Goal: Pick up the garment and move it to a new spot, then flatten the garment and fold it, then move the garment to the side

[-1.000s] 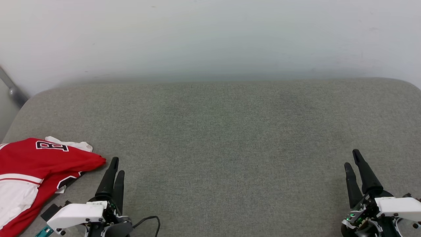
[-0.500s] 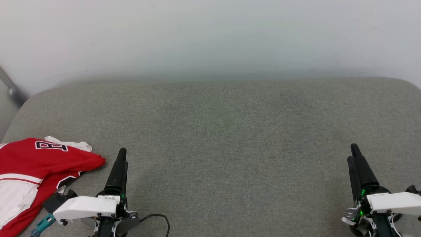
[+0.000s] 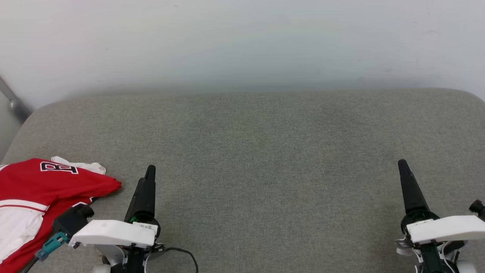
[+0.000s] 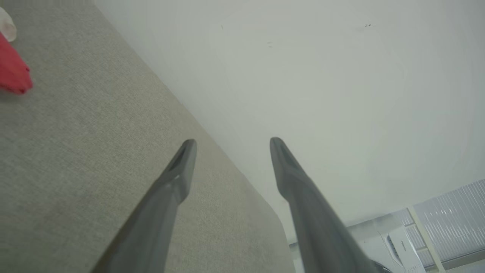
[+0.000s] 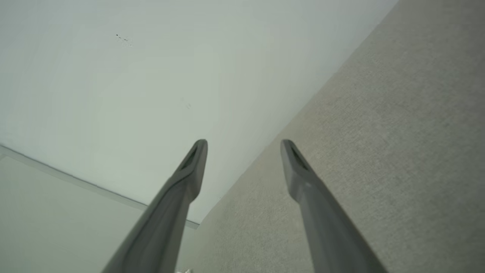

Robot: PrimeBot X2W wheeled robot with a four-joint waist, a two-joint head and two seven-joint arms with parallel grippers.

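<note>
1. Grey woven padding (image 3: 265, 151) covers most of the head view and meets a plain pale wall (image 3: 242, 38) at its far edge.
2. On the left gripper (image 4: 232, 141), the wrist view shows the two dark fingers spread with a clear gap and nothing between them. From the head it is seen edge-on at the lower left, so one finger hides the other.
3. On the right gripper (image 5: 243, 141), the fingers are likewise parted and hold nothing. It sits at the lower right of the head view, well apart from the other arm.
4. The garment (image 3: 45, 189) lies crumpled at the padding's near left corner, red with a white sleeve and black, white-outlined characters facing up. Its red tip ends near the left fingers without touching them.
5. A teal connector (image 3: 51, 244) on the left wrist overlaps the garment's lower edge in the head view. A black cable (image 3: 182, 253) loops beside that wrist.
6. A grey metal bar (image 3: 11, 100) slants along the far left edge.
</note>
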